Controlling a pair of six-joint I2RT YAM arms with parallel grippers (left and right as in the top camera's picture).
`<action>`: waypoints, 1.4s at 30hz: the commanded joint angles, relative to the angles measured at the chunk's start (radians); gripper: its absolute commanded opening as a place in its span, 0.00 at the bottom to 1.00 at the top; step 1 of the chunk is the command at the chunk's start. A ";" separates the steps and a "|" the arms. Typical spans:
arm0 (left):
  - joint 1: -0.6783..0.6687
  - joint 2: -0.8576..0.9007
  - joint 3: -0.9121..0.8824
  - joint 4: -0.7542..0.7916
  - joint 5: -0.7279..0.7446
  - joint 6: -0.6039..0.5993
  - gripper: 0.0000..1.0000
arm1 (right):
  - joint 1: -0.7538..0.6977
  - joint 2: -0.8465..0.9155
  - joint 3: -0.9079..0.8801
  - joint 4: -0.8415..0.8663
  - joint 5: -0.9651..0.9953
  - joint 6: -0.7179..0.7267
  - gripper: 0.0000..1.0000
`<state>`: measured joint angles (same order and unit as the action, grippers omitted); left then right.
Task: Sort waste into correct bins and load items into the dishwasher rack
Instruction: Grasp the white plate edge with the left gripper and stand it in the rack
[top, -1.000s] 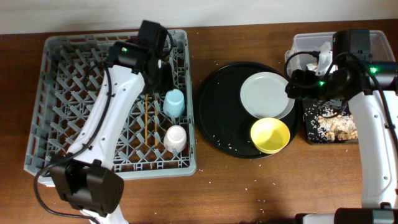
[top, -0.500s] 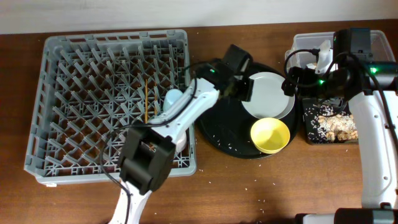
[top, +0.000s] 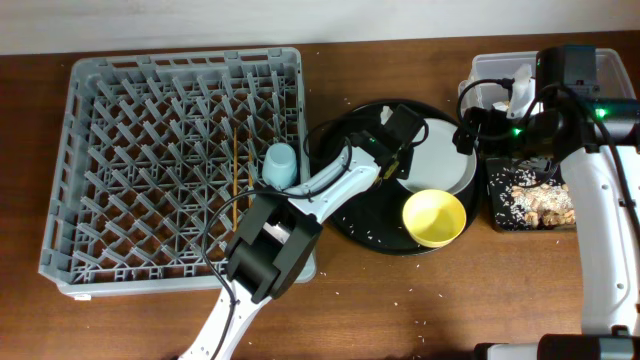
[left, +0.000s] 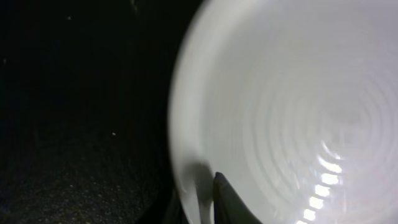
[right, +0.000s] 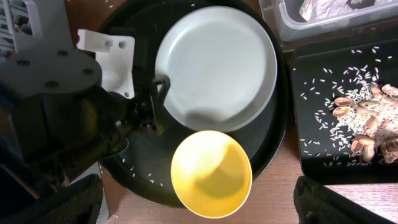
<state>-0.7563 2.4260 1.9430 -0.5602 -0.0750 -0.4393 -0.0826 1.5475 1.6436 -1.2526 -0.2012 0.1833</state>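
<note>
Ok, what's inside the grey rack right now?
A blue cup and the chopsticks lie in the rack. The left arm crosses its near right corner, so anything beneath it there is hidden.

The plate (left: 298, 112) at the jaws is smooth and glossy; the black tray (left: 81, 124) left of them looks matt, finely grainy.

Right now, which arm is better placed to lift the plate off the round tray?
Left. The left gripper is at the plate's rim, one finger over its edge in the wrist view. The right arm sits over the clear tub, beside the round tray.
</note>
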 joint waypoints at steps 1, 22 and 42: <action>0.000 0.023 0.014 -0.005 -0.028 0.003 0.01 | 0.003 -0.004 0.011 0.000 -0.004 0.001 0.98; 0.375 -0.507 0.086 -0.209 -0.787 0.460 0.01 | 0.003 -0.004 0.011 0.000 -0.004 0.001 0.99; 0.439 -0.281 0.082 -0.131 -0.977 0.602 0.00 | 0.003 -0.004 0.011 0.000 -0.004 0.001 0.99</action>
<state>-0.3359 2.1490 2.0289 -0.6861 -1.1324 0.1616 -0.0826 1.5475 1.6440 -1.2533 -0.2035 0.1837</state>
